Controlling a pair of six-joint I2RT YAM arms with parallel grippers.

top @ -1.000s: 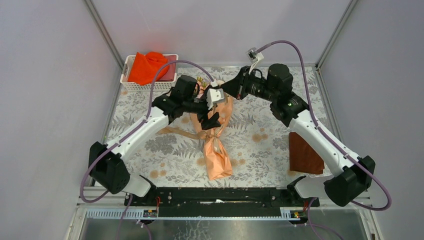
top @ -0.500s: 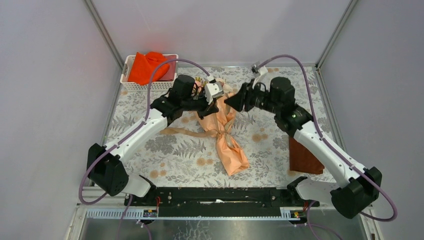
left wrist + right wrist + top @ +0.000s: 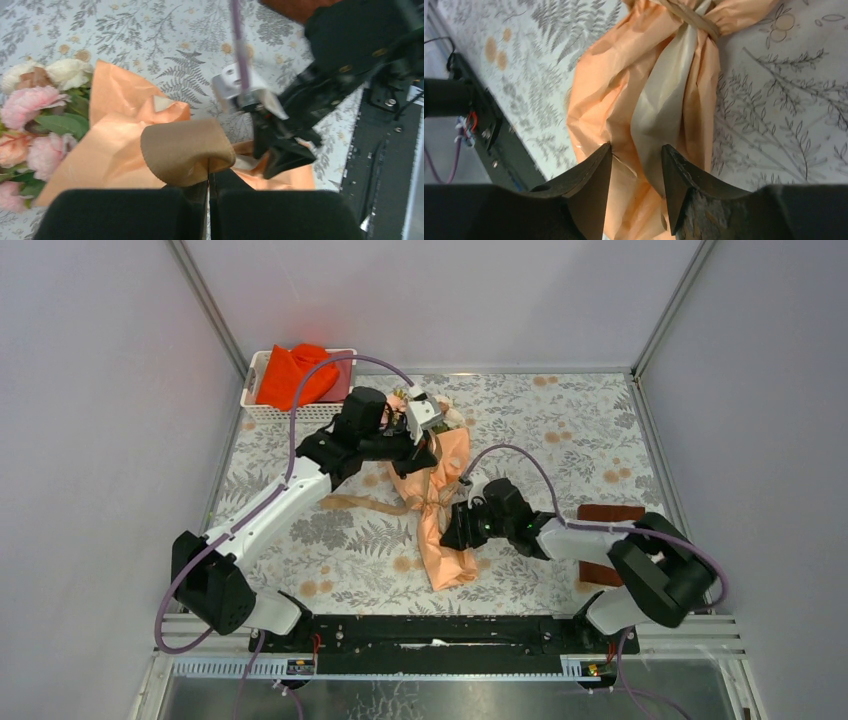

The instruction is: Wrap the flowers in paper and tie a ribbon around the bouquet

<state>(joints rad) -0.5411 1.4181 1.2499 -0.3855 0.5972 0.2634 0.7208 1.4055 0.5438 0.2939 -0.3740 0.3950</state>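
Note:
The bouquet point(image 3: 443, 502) lies on the mat as a peach-orange paper point(image 3: 624, 90) cone, its tip toward the arms. The flowers point(image 3: 35, 125), pink and cream, stick out at its far end. The tan ribbon point(image 3: 689, 17) is tied round the cone's waist, and one tail trails left point(image 3: 350, 502). My left gripper point(image 3: 208, 172) is shut on a folded loop of ribbon point(image 3: 185, 147) above the cone's wide upper part point(image 3: 428, 452). My right gripper point(image 3: 636, 150) is open, its fingers astride the paper of the lower cone point(image 3: 455, 528).
A white basket point(image 3: 252, 405) holding a bright orange-red cloth point(image 3: 295, 372) stands at the back left. A brown cloth point(image 3: 600, 515) lies at the right beside the right arm. The black base rail point(image 3: 430, 635) runs along the near edge.
The left gripper has shut on the ribbon and lifted toward the flowers. The right arm has swung from the flower end down to the lower cone and opened. The cone's tip has shifted.

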